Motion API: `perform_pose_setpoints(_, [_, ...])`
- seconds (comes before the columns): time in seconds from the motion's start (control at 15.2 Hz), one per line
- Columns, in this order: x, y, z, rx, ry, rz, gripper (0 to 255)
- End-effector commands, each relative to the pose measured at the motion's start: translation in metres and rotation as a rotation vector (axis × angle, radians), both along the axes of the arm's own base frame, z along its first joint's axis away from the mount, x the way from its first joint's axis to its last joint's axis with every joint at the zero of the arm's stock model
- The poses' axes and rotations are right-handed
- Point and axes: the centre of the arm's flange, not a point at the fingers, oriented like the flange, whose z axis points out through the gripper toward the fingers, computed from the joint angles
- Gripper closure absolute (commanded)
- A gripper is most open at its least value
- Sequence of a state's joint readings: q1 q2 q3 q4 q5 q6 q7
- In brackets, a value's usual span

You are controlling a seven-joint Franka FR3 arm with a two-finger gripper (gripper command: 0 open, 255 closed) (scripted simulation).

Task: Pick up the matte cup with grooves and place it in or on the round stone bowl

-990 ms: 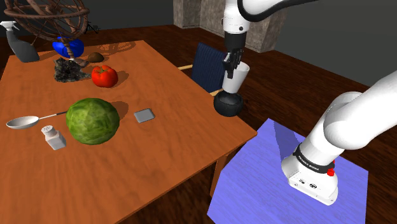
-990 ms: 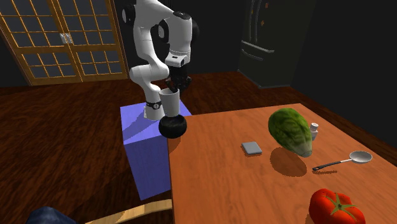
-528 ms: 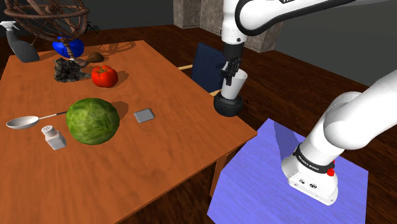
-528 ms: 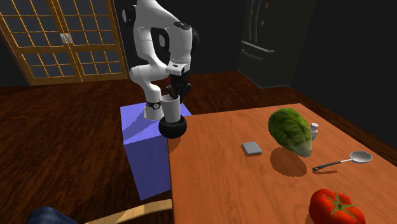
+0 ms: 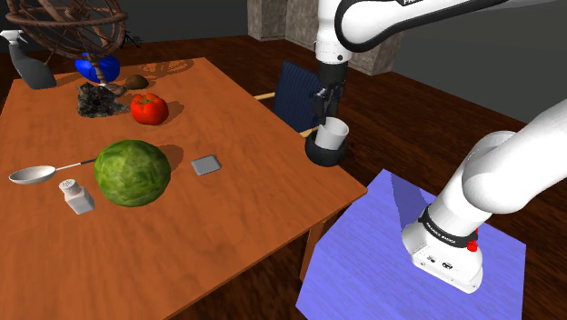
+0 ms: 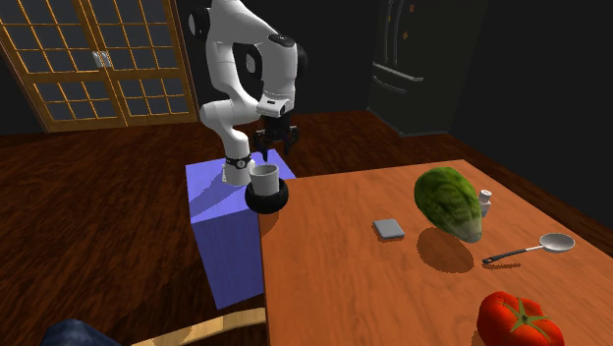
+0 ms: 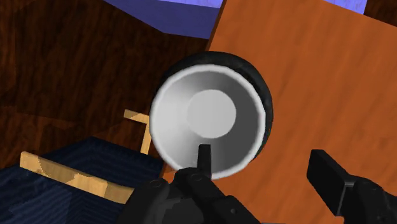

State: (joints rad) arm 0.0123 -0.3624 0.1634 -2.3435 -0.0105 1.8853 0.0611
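At the corner of the desk (image 5: 227, 227) beside the blue stand (image 5: 363, 245), the pale grey cup (image 5: 332, 134) stands upright inside the round black bowl (image 5: 323, 155). The claw (image 6: 275, 147) hangs just above the cup, fingers spread apart, gripping nothing.

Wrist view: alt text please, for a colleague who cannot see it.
A pale grey cup sits upright inside a black bowl at the edge of the brown table, seen from above. The open gripper hangs over it, not clasping it.
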Motion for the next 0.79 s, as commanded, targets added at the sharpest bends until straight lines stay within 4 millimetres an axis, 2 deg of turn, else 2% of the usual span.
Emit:
perform_pose_setpoints(0.0, [0.000, 0.000, 0.000, 0.000, 0.000, 0.000, 0])
perform_pose_setpoints(0.2, [0.000, 0.000, 0.000, 0.000, 0.000, 0.000, 0])
perform_pose_setpoints(0.46, [0.004, 0.004, 0.050, 0.000, 0.000, 0.000, 0])
perform_pose_setpoints(0.73, [0.004, 0.004, 0.050, 0.000, 0.000, 0.000, 0])
